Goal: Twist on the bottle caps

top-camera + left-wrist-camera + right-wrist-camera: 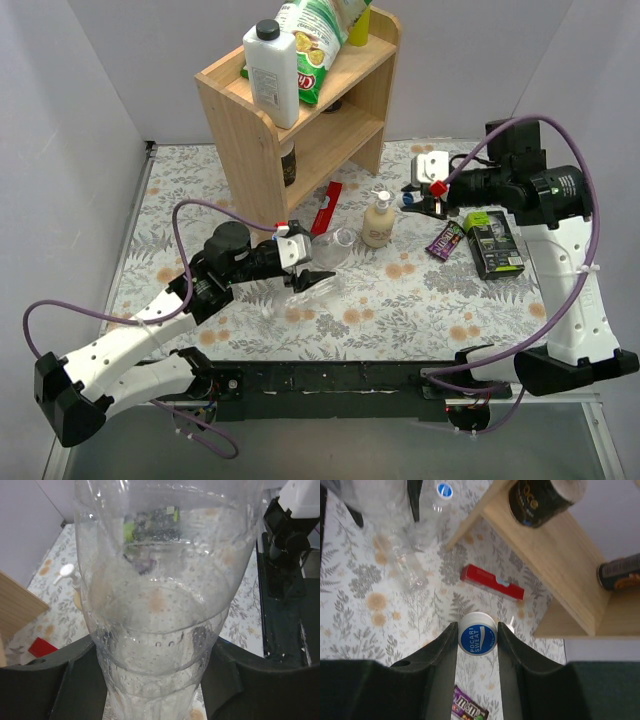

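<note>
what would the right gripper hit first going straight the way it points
Probably the beige plastic pump soap bottle just ahead of the right gripper; height unclear, so it might pass above.

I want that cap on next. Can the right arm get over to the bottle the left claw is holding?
Probably yes, and straight: the way between the right claw and the bottle in the left claw is clear.
</note>
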Controlling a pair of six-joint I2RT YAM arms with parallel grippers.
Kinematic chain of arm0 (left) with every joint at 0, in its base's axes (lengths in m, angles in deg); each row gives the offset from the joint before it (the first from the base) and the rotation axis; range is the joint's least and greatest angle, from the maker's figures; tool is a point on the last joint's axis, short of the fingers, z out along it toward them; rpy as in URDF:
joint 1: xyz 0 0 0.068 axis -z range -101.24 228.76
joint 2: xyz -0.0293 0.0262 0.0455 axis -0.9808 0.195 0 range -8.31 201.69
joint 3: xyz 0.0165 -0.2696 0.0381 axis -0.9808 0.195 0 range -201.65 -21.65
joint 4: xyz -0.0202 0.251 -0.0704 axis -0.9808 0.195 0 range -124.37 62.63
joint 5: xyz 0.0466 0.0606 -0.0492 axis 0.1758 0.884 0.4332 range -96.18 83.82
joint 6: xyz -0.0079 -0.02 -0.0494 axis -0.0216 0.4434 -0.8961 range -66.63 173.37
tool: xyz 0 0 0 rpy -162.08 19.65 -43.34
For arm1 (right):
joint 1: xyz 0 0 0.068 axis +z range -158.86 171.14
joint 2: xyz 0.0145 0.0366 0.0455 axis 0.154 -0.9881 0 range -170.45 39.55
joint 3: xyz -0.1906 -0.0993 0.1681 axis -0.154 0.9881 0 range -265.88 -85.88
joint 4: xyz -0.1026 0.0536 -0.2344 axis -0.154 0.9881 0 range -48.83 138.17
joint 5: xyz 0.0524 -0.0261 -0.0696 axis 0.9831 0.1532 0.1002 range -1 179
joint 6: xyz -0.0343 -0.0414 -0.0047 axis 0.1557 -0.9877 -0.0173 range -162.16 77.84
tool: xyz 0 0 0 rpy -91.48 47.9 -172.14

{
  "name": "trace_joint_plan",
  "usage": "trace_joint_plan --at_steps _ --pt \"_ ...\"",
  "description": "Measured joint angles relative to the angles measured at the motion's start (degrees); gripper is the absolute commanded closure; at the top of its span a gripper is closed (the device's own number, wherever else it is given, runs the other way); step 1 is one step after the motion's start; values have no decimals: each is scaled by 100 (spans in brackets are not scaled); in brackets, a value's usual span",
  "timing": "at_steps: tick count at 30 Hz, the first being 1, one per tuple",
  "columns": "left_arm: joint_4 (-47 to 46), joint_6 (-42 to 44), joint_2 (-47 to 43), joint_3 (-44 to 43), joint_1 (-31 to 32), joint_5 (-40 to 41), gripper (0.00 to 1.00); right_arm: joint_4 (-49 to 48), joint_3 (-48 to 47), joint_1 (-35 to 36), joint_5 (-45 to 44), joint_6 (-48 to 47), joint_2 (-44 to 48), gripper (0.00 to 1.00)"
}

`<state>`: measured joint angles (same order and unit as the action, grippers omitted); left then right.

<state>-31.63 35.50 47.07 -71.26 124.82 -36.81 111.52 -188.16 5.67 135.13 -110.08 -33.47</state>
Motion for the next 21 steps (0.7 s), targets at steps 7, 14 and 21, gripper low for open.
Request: trace_joint_plan --at_steps 7,14,21 --pt "-420 -195 -22 581 0 -9 100 -22 -704 802 -11 1259 -514 99" --pt "-769 -247 -422 1401 -20 -374 100 37 -796 2175 -234 1471 -645 99" --pt "-1189 -297 -144 2404 -20 -632 100 372 223 2608 -411 575 74 99"
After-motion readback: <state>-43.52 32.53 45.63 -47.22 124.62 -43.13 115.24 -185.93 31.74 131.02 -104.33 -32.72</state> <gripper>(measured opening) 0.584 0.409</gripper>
